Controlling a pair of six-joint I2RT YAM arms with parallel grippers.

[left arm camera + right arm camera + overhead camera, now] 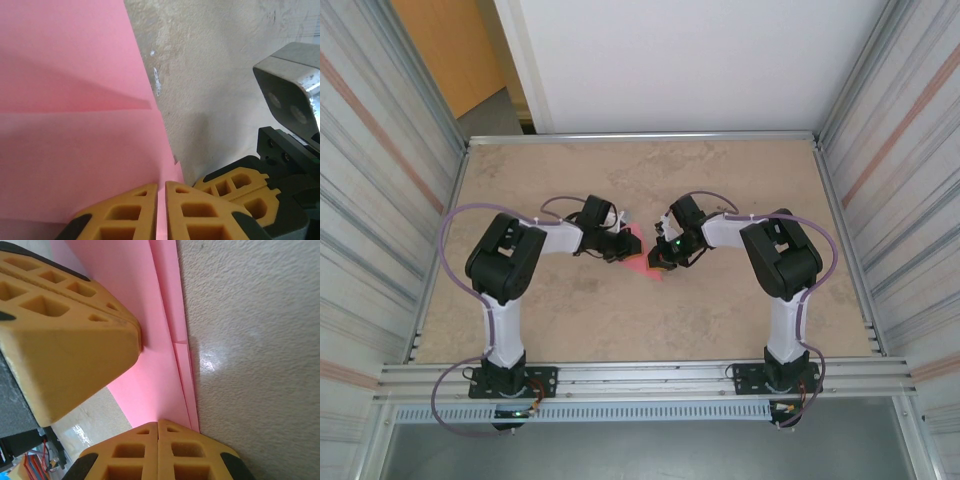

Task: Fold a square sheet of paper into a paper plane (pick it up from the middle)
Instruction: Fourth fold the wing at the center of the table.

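- Pink-red sheet of paper (638, 252) lies at the middle of the beige, stone-patterned worktop (720, 320), between the two arms. It is no longer a plain square: the wrist views show overlapping layers and a straight crease.
- Left pincer (161, 212) is almost pressed together, with a thin sliver of the pink paper visible between its yellow pads.
- Right pincer (158, 452) has its pads pressed fully together at the sheet's long folded edge. I cannot tell whether any paper is caught between them.
- From above, both pincers sit just beside each other over the paper, and their tips nearly meet.
- The step in hand looks like setting or sharpening a fold along that edge.
- To do it well, the right pincer should pin the layers so they cannot slip. The left pincer should press flat along the crease, slowly and with the edges lined up.
- Paper this thin is likely to buckle or tear if it is dragged sideways.
- No brand, label or writing can be read on the paper, the pincers or the worktop.
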